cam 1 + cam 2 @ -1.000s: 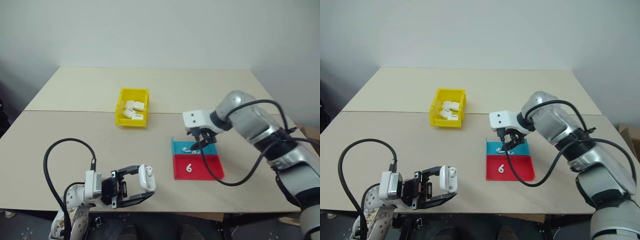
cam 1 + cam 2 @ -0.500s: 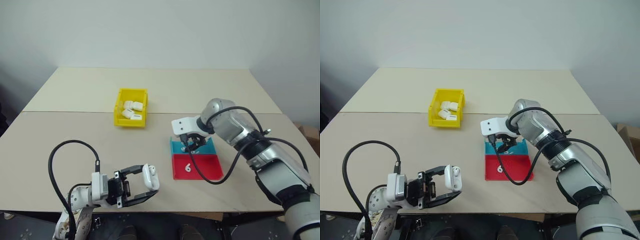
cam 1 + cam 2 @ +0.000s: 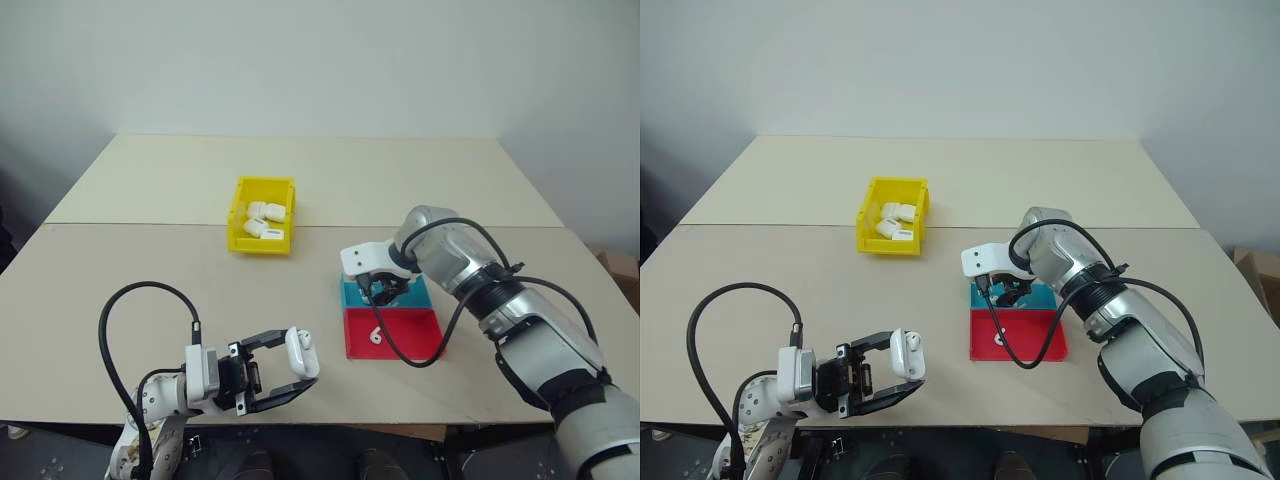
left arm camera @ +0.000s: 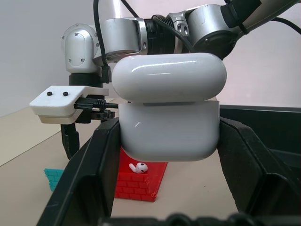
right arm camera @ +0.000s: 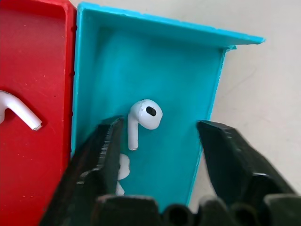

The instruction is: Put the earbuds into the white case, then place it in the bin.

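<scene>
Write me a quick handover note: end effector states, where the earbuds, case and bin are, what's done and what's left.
Left end effector: shut on the white case, held above the table's near edge, lid open.
Right end effector: down in the blue tray, fingers apart on either side of an earbud; not gripped yet.
Second earbud: already in the white case.
Yellow bin: farther back on the table, with other white cases in it.
Done: case picked up and opened.
Left: grip the earbud in the blue tray, seat it in the case, close the lid, put the case in the bin.
</scene>
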Controlling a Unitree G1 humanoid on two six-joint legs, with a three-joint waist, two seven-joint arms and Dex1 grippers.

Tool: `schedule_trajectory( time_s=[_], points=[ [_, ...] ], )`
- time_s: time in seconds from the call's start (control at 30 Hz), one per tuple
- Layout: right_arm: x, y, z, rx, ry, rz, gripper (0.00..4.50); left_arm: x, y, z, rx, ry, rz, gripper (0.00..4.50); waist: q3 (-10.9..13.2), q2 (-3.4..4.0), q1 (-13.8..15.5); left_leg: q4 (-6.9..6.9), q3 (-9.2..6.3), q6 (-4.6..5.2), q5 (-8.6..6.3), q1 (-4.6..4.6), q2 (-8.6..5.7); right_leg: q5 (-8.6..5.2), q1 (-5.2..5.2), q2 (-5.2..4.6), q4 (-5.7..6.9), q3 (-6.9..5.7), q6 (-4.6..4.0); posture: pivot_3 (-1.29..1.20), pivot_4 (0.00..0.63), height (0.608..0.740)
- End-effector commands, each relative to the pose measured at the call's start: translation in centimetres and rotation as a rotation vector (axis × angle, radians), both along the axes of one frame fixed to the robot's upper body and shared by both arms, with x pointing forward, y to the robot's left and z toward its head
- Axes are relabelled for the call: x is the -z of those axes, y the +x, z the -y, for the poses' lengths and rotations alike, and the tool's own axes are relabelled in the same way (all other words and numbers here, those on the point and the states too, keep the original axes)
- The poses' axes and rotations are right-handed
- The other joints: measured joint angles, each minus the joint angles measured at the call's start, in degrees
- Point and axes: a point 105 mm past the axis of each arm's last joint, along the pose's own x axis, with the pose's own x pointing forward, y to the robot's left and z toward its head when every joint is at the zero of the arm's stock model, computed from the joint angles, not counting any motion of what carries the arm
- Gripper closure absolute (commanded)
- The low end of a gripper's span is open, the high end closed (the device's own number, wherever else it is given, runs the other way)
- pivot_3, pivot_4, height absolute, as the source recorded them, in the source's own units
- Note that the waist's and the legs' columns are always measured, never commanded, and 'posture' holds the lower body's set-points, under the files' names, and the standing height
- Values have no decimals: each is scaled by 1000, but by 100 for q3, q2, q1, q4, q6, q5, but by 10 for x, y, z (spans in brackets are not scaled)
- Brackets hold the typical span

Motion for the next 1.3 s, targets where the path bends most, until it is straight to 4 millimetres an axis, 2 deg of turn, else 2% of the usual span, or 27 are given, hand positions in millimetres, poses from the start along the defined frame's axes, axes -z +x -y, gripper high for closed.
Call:
schedule_trajectory(
  time_s=[0.03,0.83,0.97,1.3],
  points=[
    [-12,1,-5,-24,20,35,2161,-5,-3,2,7,-1,31,1711,0,0,-1,0,0,0,0,0,0,0,0,0,0,0,0,0,150,740],
    [-7,-2,-5,-91,-3,48,2161,-4,-3,2,10,8,34,1711,0,0,-1,0,0,0,0,1,0,0,0,0,2,0,0,0,150,740],
    [-7,-4,-5,-101,11,37,3084,-4,-3,2,9,9,32,1711,0,0,-1,0,0,0,0,1,0,1,0,0,2,0,0,0,150,740],
    [-5,-2,-2,-118,-10,58,3084,-5,-4,2,16,10,30,1711,0,1,-1,0,0,0,0,1,0,1,0,0,3,0,0,0,150,740]
  ],
)
